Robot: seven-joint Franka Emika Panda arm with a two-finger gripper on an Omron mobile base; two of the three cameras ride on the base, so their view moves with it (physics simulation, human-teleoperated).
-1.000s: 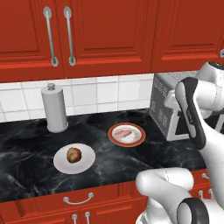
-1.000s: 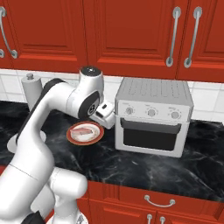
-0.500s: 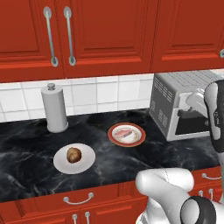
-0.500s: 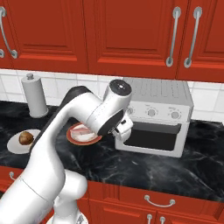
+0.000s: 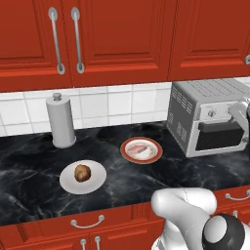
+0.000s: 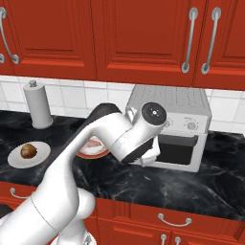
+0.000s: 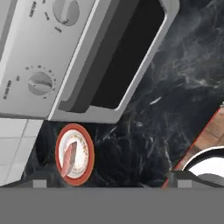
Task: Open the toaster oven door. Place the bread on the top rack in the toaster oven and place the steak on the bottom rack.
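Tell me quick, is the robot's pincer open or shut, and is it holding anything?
Pincer: open and holding nothing, facing the shut toaster oven door.

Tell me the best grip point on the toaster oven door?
The dark handle bar along the top edge of the closed toaster oven door. Come from the front with the open gripper straddling the bar; the flap likely hinges at its bottom, so pull outward and down.
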